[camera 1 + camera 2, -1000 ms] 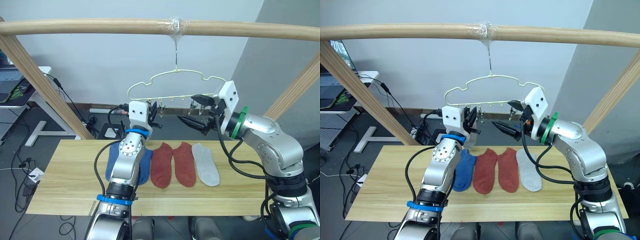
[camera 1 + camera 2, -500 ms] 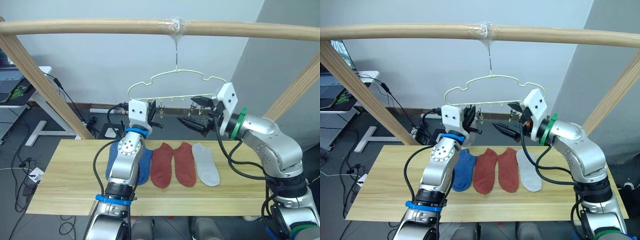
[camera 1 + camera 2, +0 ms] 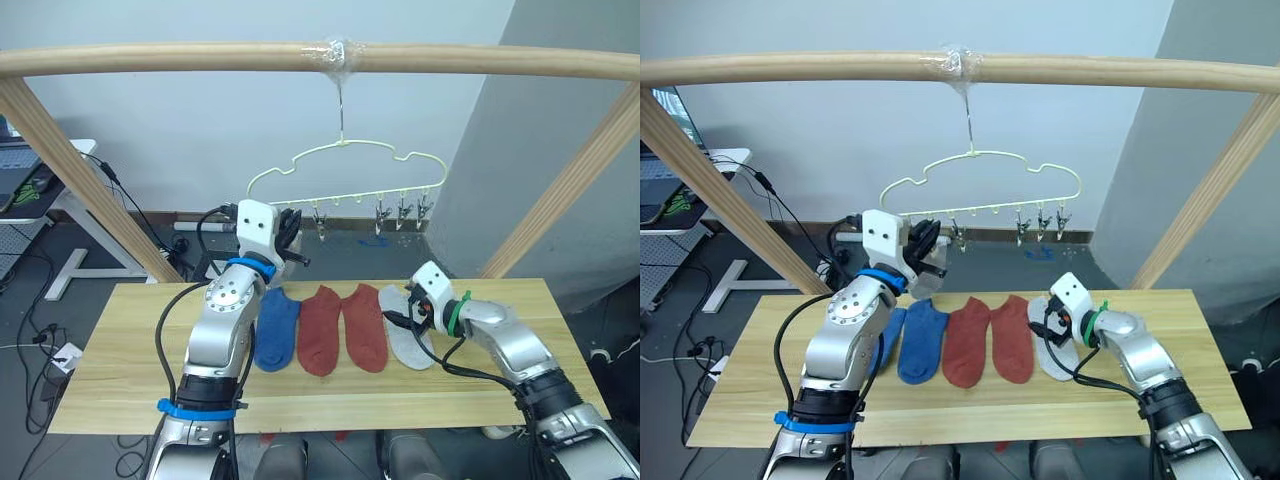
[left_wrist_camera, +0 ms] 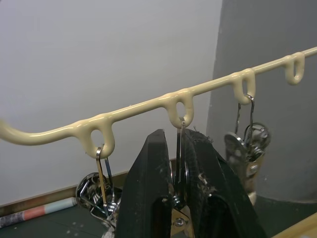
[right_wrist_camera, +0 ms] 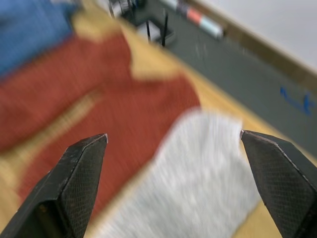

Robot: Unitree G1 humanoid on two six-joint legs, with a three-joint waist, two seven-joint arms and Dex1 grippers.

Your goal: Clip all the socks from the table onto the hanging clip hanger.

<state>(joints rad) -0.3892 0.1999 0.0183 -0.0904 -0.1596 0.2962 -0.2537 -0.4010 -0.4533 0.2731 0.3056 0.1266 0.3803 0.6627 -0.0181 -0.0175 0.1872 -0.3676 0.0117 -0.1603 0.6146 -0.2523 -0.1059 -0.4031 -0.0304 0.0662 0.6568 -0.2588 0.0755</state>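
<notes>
The right gripper (image 5: pixel 173 148) hovered with fingers spread wide just above the grey sock (image 3: pixel 405 338), beside the red socks (image 3: pixel 340 328) on the table (image 3: pixel 120 370). Farther back, the left gripper (image 4: pixel 179 163) pinched a clip (image 4: pixel 178 218) (second along) on the hanger (image 3: pixel 345 170).

The left gripper (image 4: pixel 181 198) was seen closed on a metal clip (image 4: pixel 179 163) hung from the cream hanger bar (image 4: pixel 148 103) at centre frame.

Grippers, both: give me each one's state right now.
Left gripper: jaws shut on a hanger clip.
Right gripper: jaws open, holding nothing, over the grey sock.
</notes>
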